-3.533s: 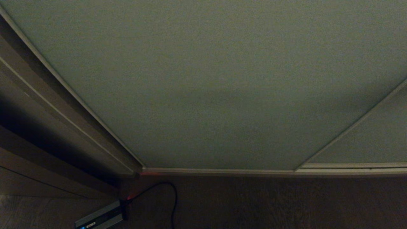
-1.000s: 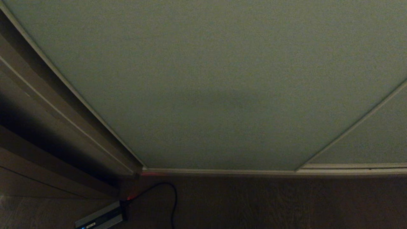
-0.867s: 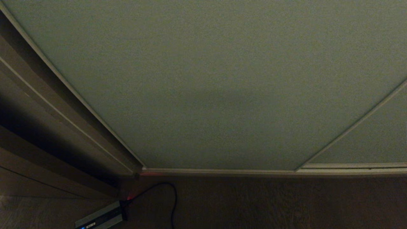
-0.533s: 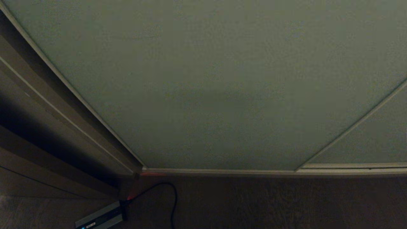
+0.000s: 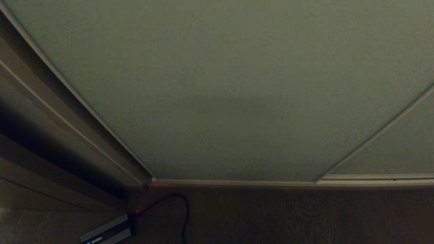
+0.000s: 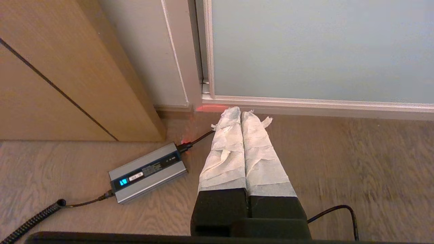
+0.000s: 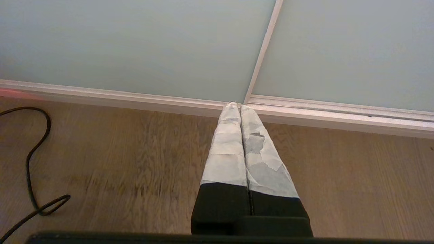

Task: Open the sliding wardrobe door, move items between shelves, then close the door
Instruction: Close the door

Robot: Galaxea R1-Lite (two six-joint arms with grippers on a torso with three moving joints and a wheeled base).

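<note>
Head view dim, grainy, lines bowed at edges; both wrist views bright, sharp.

home bedroom; sliding wardrobe door; wood floor

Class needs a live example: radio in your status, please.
Left gripper and right gripper shut, empty. Wardrobe door closed. Grey box and cable on floor nearby.

Wood-grain floor carries grey box (blue light on), black cable.
</note>
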